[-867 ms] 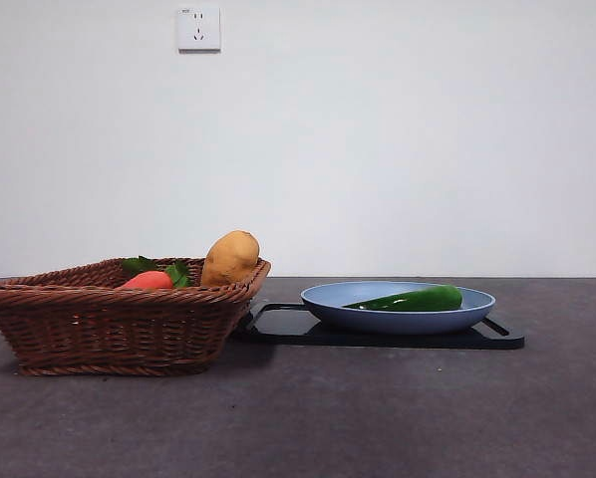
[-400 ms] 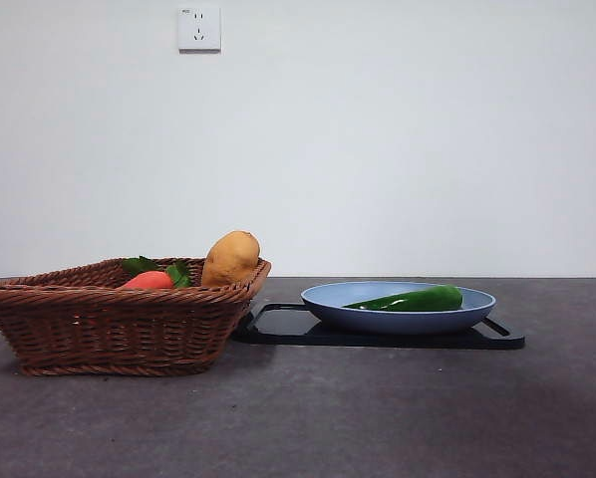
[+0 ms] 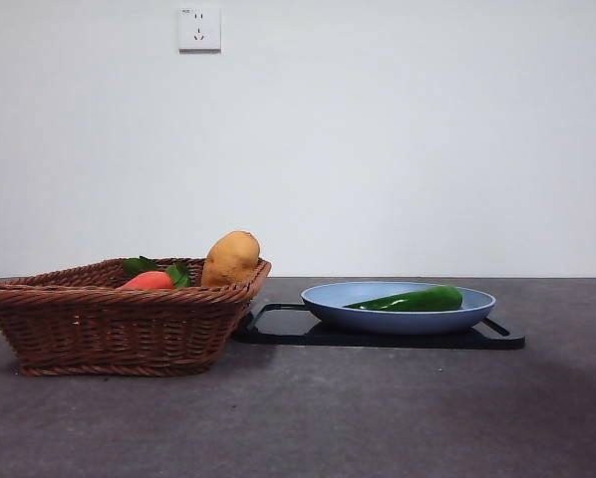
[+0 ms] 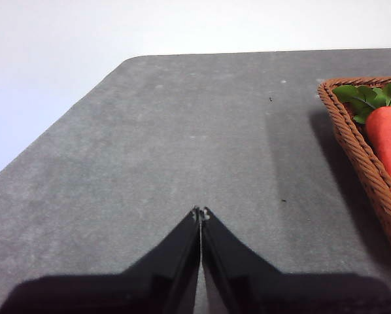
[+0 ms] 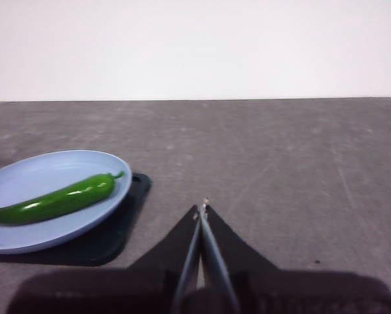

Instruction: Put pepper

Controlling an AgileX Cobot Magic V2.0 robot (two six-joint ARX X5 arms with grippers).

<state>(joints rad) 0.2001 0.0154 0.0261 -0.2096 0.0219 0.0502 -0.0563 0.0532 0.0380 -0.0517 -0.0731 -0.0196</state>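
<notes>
The glossy green pepper (image 3: pixel 413 299) lies in the blue plate (image 3: pixel 328 297), which stands on a black tray (image 3: pixel 278 324) at the centre right of the table. The pepper (image 5: pixel 51 201) and the plate (image 5: pixel 25 176) also show in the right wrist view. My right gripper (image 5: pixel 201 207) is shut and empty, over bare table beside the plate and apart from it. My left gripper (image 4: pixel 200 211) is shut and empty, over bare table beside the wicker basket (image 4: pixel 359 147). Neither gripper shows in the front view.
The brown wicker basket (image 3: pixel 109 319) stands at the left, touching the tray's corner. It holds an orange-red carrot with green leaves (image 3: pixel 149 279) and a tan potato (image 3: pixel 229 257). The carrot (image 4: pixel 388 140) also shows in the left wrist view. A grey tabletop lies in front.
</notes>
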